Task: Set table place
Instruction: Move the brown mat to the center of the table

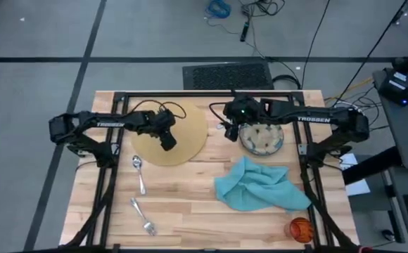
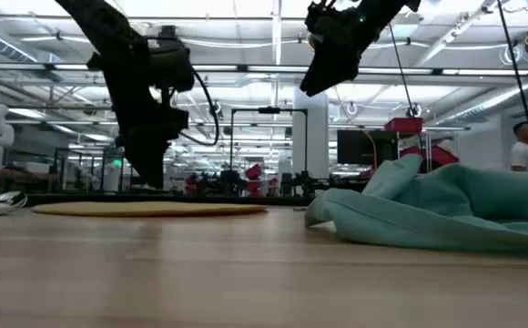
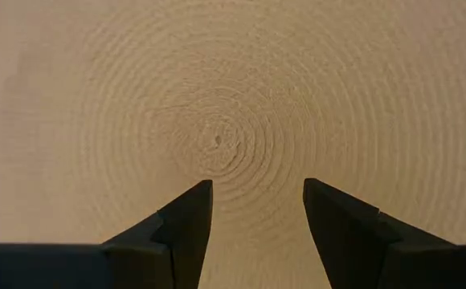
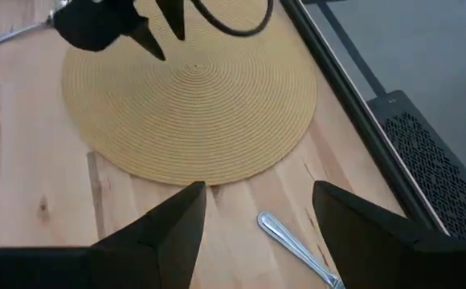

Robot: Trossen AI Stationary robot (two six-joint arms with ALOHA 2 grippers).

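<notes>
Only right wrist: knife (image 4: 297, 245) beside placemat (image 4: 193, 104).

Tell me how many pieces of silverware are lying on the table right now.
3: a spoon and a fork below the placemat, and a third handle between placemat and dish. The napkin may hide more.

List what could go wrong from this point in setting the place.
1. The left gripper hangs open over the middle of the placemat; closing there could bunch or drag the mat.
2. The napkin lies crumpled beside the dish; the right gripper, moving the dish, might snag it.
3. The cup sits near the table edge and could get knocked off.
</notes>
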